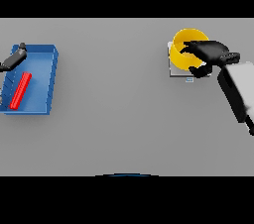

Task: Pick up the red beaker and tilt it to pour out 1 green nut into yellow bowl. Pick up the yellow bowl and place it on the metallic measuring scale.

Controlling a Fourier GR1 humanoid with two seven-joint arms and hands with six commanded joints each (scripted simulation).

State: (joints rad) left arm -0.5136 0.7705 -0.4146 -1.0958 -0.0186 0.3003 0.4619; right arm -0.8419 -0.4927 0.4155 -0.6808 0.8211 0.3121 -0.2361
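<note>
A plain grey counter (119, 119) fills the view, and the yellow bowl (184, 44) sits toward its far right side. The bowl is a bright yellow ring with a thick wall, resting on a pale, flat metallic scale (174, 72), of which only a thin edge and a corner show beneath it. The right hand (211, 52) reaches in from the bowl's right; its dark fingers (191, 48) are curled over the near rim while the thumb hooks below, pinching the bowl's wall. The hand hides much of the bowl's right side, and I cannot tell whether a nut lies inside. Far to the left of the bowl stands a blue tray (52, 77) holding a red, stick-like thing (20, 90) lying slantwise; its form is hard to make out. The left hand (15, 58) hangs over the tray's far left corner, partly cut off, and I cannot tell how its fingers stand.
</note>
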